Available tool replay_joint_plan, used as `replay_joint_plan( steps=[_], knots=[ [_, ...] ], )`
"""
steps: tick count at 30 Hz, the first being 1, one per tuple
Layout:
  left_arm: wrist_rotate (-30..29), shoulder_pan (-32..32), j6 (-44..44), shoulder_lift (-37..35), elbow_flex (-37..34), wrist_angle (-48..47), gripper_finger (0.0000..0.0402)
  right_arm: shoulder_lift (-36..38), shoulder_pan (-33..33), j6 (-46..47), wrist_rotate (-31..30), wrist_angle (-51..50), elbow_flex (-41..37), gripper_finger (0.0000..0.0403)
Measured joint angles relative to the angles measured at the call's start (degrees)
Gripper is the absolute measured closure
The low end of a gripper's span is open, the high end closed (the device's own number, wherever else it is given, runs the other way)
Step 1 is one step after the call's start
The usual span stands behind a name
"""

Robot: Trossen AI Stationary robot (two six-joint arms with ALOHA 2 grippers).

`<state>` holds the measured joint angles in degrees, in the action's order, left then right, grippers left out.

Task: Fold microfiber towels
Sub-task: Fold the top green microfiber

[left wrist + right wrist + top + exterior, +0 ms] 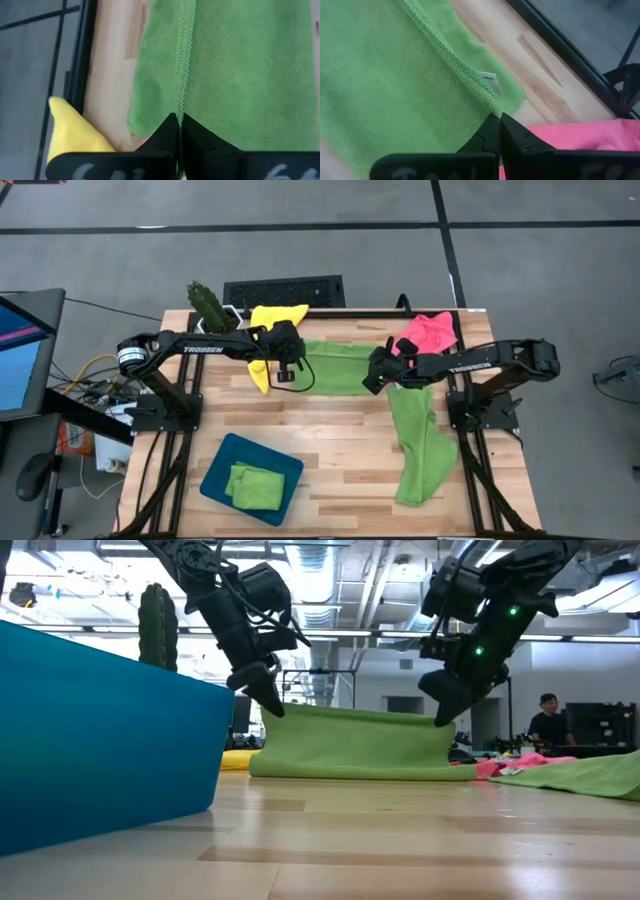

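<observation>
**benchbot:** Reaching in from both sides, each arm has a corner of the green towel (pixel 335 367) at the table's (pixel 340 445) far edge. Left gripper (pixel 292 370) and right gripper (pixel 376 374) are both clamped on its hem, lifting that edge.

**foldfan:** Low view shows it raised like a curtain. Right wrist view catches a white tag (pixel 490 81), label unreadable I think, with the pink towel (pixel 580 145) just beside.
</observation>
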<state>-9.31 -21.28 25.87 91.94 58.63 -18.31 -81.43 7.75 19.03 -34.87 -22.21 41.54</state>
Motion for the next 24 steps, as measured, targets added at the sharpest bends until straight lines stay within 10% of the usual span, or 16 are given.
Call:
replay_joint_plan(
  steps=[24],
  knots=[
    [4.0,-3.5,-0.5,0.0,-3.5,6.1,0.0379,0.5,4.5,-1.5,2.0,1.4,0.0,0.0357]
  ],
)
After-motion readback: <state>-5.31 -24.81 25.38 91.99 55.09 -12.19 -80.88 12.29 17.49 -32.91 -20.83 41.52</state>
